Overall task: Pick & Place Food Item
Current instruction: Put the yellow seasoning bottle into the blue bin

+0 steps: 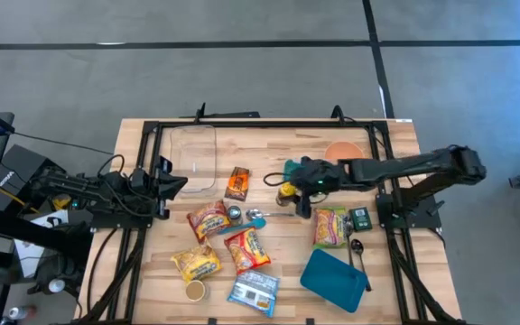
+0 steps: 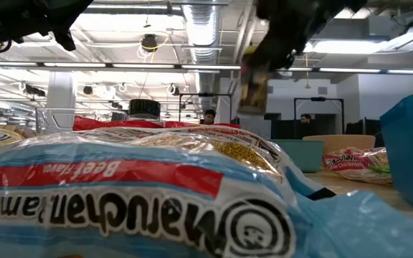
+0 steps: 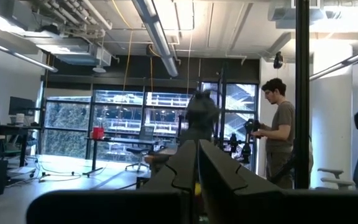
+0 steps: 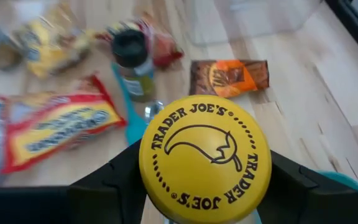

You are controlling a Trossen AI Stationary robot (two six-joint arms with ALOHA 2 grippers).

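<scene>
A jar with a yellow "Trader Joe's" lid [image 4: 204,158] fills the right wrist view, with my right gripper [image 4: 204,193] shut on it. From above, this gripper [image 1: 294,183] is over the table's middle, right of centre. In the low view the jar [image 2: 253,89] hangs blurred, high above the table. My left gripper [image 1: 177,185] waits at the table's left side, shut [image 3: 196,171] with nothing in it. My right gripper has the jar between its two fingers [image 4: 107,180], one on each side of the body just under the yellow lid [image 4: 166,186]. The lid hides the contact itself. The fingers slant down from the table's right side. The jar is lifted clear of the table.
Below the jar lie an orange-brown packet [image 4: 229,76], a black-capped spice jar [image 4: 132,59] and several noodle packets [image 1: 210,219]. A clear tub [image 1: 194,155] stands at the far left, an orange bowl [image 1: 343,152] at the far right, a teal tray [image 1: 334,280] at the near right.
</scene>
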